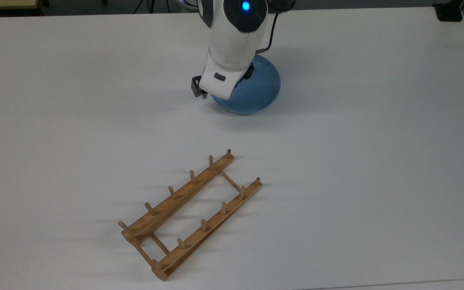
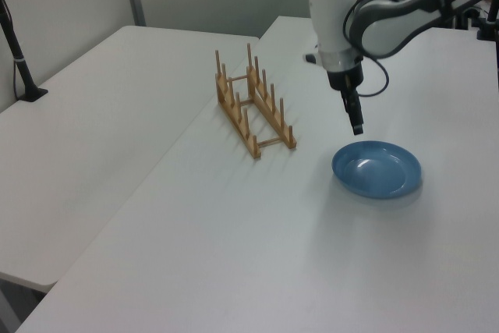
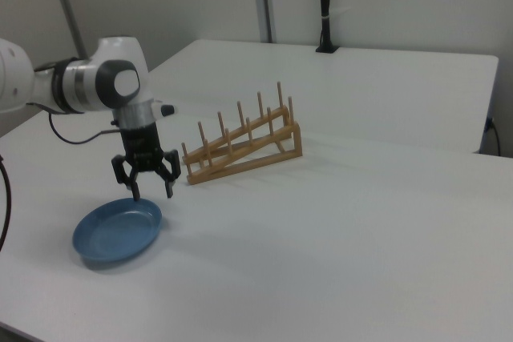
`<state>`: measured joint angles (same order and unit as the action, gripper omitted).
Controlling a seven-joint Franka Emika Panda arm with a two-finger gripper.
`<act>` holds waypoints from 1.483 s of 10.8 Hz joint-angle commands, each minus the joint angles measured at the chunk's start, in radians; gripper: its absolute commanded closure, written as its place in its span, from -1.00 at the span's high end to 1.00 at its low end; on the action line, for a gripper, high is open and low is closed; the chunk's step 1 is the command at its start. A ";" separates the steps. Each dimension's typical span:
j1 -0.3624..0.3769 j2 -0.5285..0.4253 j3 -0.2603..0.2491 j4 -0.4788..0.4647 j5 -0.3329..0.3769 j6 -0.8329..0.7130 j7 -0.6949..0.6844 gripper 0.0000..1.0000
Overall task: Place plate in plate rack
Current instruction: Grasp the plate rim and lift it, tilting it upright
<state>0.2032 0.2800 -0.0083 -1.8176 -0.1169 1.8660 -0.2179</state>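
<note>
The light-blue plate (image 1: 261, 92) lies flat on the white table, partly covered in the top view by the arm's white hand (image 1: 226, 68). My gripper (image 3: 152, 191) hangs open, fingers pointing down, just above the plate's (image 3: 116, 230) rim on the side nearest the plate rack. One fingertip is over the rim and the other is outside it. In the left view the gripper (image 2: 356, 124) is a little above the plate's (image 2: 377, 169) far-left edge. The wooden plate rack (image 1: 191, 209) stands apart with nothing in it, also visible as the rack (image 2: 255, 108) and the rack (image 3: 240, 146).
A black post (image 2: 19, 56) stands at the left view's left on the neighbouring table, and the same post (image 3: 323, 6) rises at the back of the right view. A black block (image 1: 449, 12) sits at the top view's upper right corner. Bare table (image 1: 377, 161) lies between plate and rack.
</note>
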 commanded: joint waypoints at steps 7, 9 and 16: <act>0.016 0.093 -0.010 -0.017 -0.030 0.082 -0.077 -0.66; 0.012 0.085 -0.010 -0.003 -0.029 0.070 -0.077 -0.87; -0.051 -0.002 -0.022 0.232 -0.018 -0.019 -0.069 -1.00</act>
<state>0.1781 0.3312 -0.0252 -1.6783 -0.1349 1.9045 -0.2760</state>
